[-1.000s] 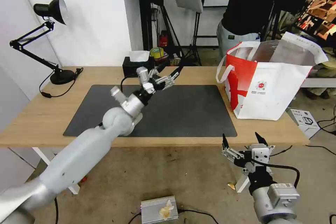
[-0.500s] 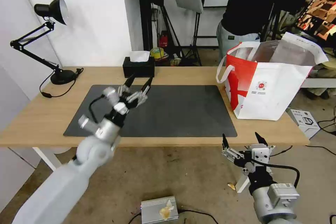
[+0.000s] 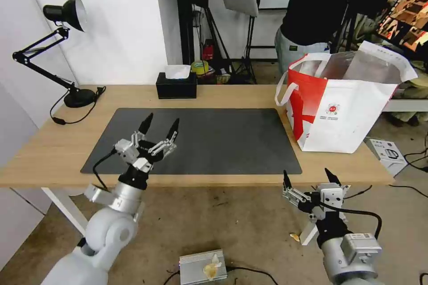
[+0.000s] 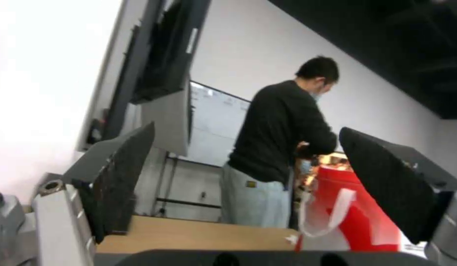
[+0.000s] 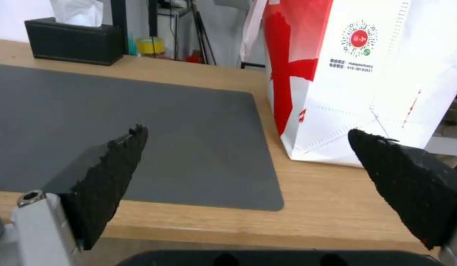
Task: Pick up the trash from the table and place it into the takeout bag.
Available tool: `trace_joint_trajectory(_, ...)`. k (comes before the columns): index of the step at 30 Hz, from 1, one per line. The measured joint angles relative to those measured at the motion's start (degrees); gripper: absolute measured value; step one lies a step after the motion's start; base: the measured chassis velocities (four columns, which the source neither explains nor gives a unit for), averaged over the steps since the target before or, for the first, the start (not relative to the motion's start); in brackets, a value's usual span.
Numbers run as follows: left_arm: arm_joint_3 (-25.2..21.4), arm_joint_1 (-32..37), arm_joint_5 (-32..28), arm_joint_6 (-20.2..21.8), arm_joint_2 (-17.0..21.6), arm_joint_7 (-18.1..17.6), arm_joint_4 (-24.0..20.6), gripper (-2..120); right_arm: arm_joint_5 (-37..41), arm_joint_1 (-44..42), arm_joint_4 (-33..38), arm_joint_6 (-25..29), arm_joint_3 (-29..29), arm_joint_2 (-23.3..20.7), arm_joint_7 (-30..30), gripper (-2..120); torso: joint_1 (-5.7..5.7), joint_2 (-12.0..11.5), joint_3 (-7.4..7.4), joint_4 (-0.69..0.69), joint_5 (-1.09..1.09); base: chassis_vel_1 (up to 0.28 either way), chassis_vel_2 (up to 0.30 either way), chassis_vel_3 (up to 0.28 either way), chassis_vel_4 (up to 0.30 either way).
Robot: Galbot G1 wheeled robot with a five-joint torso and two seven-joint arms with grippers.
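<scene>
The takeout bag stands upright and open at the right end of the table, white with a red side and foil lining. It also appears in the right wrist view as the takeout bag and in the left wrist view as the takeout bag. The trash is out of view; the dark grey mat is bare. My left gripper is open and holds nothing, hovering over the mat's front left part, fingers pointing up and away. My right gripper is open and holds nothing, above table height just in front of the table's front edge, in front of the bag.
A black tissue box sits at the table's back edge, behind the mat. A black desk lamp stands at the back left corner. On the floor lie a silver box and a white carton beside the table's right end.
My left arm has pulled back from the mat's far middle, near the tissue box, to its front left part, gripper open throughout. The right arm has not moved.
</scene>
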Motion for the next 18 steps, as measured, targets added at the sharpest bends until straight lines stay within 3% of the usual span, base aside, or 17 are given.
trace_joint_trajectory(7,-4.57,4.64,5.30,-1.54,-0.70,-0.03,-0.38,100,0.00,0.00,0.00,0.00,0.00,0.00,0.00,100,0.00,0.00,0.00,0.01,0.00,0.000,0.000,0.000,0.000)
trace_joint_trajectory(18,-9.47,15.40,14.58,-4.94,-6.50,-2.80,-1.13,100,0.00,0.00,0.00,0.00,0.00,0.00,0.00,100,0.00,0.00,0.00,0.01,0.00,0.000,0.000,0.000,0.000)
